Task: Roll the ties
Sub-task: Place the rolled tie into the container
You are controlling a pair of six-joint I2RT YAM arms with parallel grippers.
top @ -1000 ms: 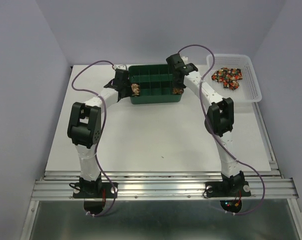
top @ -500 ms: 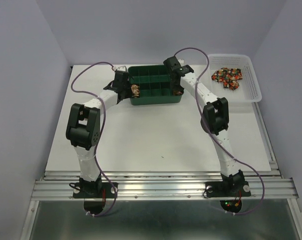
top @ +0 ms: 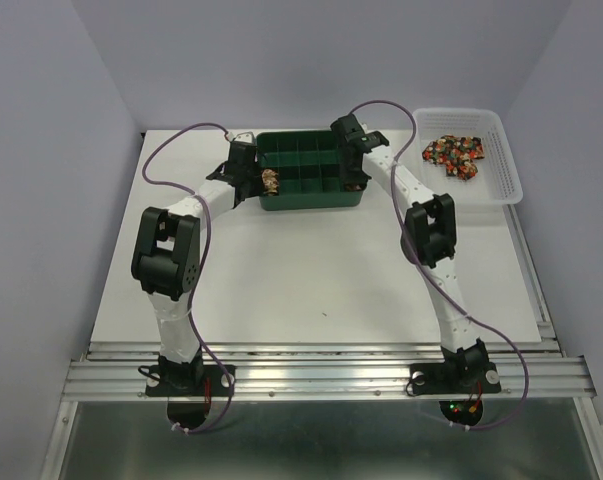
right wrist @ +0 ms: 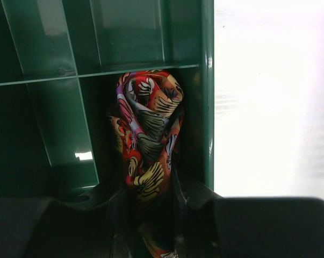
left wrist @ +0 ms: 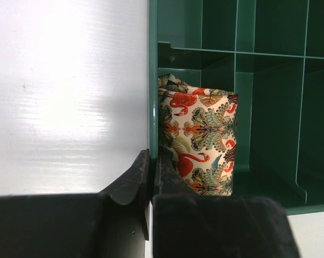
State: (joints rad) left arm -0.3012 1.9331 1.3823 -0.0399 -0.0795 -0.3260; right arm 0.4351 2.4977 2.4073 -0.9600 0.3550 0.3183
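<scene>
The right gripper [right wrist: 151, 200] has its jaws narrow, clamped on the red tie roll [right wrist: 148, 134], which stands between and just ahead of them in a corner cell of the green divider tray [right wrist: 207, 107]. The left gripper [left wrist: 150, 185] is closed to a slit at the tray wall, with the flamingo-print tie roll [left wrist: 199, 140] just ahead and right of it. The fabric is probably light, soft and slippery, and apt to spring open, so grip across a roll's sides.

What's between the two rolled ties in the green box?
Only bare compartments and dividers, in the top view: the left tie and right tie sit at opposite ends of the near row of the box.
</scene>
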